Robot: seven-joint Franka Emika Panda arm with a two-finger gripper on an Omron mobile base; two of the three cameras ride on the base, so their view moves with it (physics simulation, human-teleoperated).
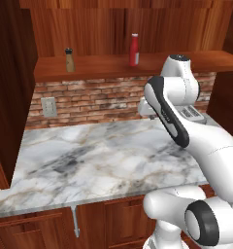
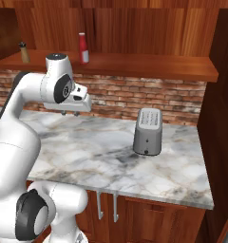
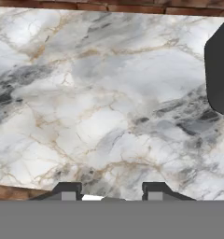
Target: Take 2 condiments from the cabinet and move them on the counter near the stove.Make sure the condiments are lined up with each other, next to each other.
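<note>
**Marble counter under an idle claw, both condiments on the cabinet shelf**

Marble counter [image 3: 109,93], white-grey and veined, lies beneath the gripper [image 3: 109,192], which points straight down at bare stone. Its two dark fingertips [image 3: 67,190] stand apart with a gap between them and nothing in it; the claw holds nothing. From the right base view the gripper [image 2: 71,113] hangs above the counter, in front of the brick wall [image 2: 135,97]. Off to its right on the counter stands a grey toaster [image 2: 148,131], upright, well apart from the hand. Above the brick, on the cabinet [image 1: 113,65] shelf, the red squeeze bottle [image 1: 134,49] stands upright, and the brown shaker [image 1: 69,60] stands upright well to its left. A wall outlet [image 1: 48,107] sits on the brick below the shaker.
</note>
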